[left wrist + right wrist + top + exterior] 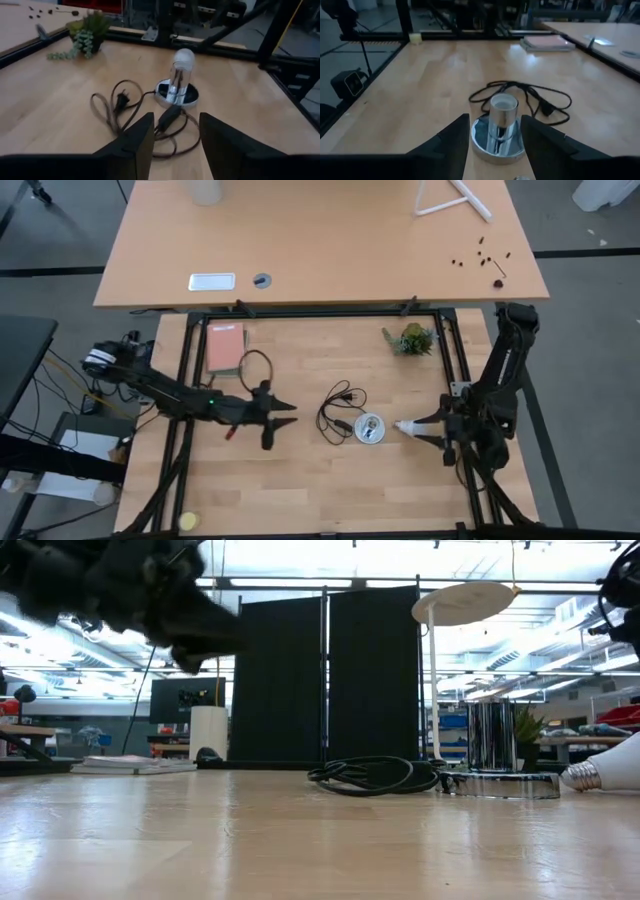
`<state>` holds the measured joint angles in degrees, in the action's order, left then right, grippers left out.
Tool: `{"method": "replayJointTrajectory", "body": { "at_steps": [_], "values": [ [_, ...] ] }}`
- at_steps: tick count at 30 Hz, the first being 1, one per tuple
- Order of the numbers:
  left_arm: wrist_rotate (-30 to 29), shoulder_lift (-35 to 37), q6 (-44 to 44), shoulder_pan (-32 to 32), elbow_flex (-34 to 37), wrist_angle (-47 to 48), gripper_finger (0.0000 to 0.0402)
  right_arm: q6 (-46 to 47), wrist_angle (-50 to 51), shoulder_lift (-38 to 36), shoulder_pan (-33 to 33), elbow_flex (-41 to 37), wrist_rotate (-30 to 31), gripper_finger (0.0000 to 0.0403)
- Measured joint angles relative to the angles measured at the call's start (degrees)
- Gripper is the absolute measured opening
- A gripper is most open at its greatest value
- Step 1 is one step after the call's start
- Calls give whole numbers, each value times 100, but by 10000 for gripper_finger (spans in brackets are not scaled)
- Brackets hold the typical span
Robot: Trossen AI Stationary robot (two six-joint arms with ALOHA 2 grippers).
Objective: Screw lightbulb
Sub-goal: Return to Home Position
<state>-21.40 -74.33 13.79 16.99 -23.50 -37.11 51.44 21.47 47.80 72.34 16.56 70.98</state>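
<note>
Lightbulb (406, 426) lies on its side on table (300, 490), loose, just beside empty socket (370, 428) and right at tips of right gripper (430, 430). Right gripper fingers spread, holding nothing. Left gripper (283, 422) also spread and empty, raised to left of cord (338, 410). Risk: bulb round and unrestrained, so brush from right fingers on pull-back could send it rolling; left gripper dipping low could snag cord, drag socket

1. One lightbulb (406, 426)
2. One socket disc (370, 430) with chrome tube
3. One black cord (338, 410)
4. One potted plant (412, 339)
5. One pink notebook (225, 348)
6. One yellow cylinder (188, 522)
7. Two grippers: left gripper (176, 120), right gripper (495, 120)
</note>
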Motion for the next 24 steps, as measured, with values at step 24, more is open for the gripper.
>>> {"method": "replayJointTrajectory", "body": {
  "at_steps": [24],
  "values": [
    [-108, 654, -3, -11, 1971, -1357, 79, 1438, 1697, -838, 1251, 0, 183, 144]
  ]
}}
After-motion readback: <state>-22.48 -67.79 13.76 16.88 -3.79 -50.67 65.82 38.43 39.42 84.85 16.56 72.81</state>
